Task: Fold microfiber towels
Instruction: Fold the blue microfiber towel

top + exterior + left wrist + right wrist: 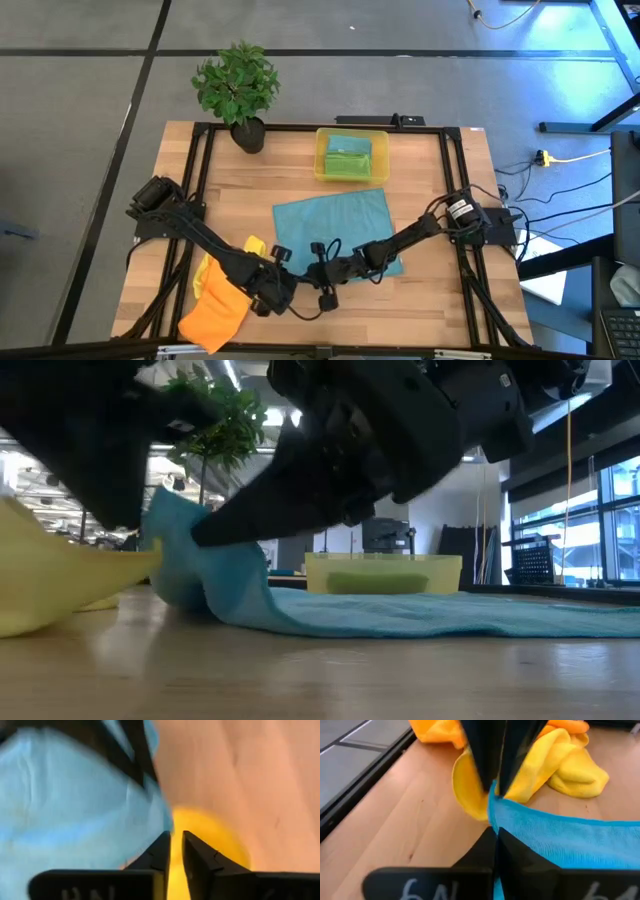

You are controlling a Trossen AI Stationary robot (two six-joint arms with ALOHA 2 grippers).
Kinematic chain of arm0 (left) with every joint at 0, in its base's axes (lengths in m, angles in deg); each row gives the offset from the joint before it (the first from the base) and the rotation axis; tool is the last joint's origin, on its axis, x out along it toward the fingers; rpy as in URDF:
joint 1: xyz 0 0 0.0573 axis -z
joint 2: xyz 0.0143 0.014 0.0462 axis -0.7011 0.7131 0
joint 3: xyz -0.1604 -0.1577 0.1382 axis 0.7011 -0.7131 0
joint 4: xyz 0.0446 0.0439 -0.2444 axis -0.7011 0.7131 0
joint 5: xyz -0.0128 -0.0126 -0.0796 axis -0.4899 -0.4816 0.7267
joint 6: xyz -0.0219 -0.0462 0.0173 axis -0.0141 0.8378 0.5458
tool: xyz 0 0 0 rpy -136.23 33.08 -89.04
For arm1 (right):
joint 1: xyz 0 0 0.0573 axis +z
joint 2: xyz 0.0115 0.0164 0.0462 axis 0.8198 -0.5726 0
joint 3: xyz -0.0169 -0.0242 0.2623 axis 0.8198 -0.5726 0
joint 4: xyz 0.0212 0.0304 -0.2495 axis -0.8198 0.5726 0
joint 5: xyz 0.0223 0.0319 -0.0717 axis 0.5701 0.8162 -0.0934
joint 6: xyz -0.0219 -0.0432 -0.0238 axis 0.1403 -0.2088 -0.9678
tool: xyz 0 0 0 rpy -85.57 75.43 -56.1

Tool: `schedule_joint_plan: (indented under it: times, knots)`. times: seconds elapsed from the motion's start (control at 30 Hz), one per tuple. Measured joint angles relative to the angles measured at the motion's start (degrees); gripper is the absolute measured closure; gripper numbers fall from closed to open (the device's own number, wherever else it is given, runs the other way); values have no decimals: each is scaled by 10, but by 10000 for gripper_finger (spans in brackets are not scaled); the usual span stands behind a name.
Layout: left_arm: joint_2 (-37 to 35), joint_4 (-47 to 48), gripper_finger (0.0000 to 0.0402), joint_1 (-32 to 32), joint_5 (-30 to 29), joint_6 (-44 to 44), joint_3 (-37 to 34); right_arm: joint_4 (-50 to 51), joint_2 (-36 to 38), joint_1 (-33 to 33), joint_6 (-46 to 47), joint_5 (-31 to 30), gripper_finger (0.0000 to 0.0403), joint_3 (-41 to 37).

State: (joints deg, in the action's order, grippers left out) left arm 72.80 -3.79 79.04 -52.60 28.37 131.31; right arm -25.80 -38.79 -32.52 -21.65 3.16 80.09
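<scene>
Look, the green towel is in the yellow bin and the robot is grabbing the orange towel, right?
Not quite. The green towel is in the yellow bin, but the grippers are at the blue towel, not the orange one. The right wrist view shows the right gripper shut on the blue towel's corner.

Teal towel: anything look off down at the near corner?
Yes. The teal towel is bunched at its near left corner, both grippers crowding there beside the yellow towel. The orange towel overhangs the table's front edge.
</scene>
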Motion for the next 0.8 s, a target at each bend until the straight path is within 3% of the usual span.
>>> schedule_joint_plan:
  times: [0.27,0.43,0.8]
  knots:
    - [0,107,292,6,-18,98,0,51,0,20,42,48,397,0]
    - [11,90,285,13,-33,109,0,73,12,47,56,66,399,0]
    - [105,116,285,36,6,126,5,202,53,83,109,78,401,-23]
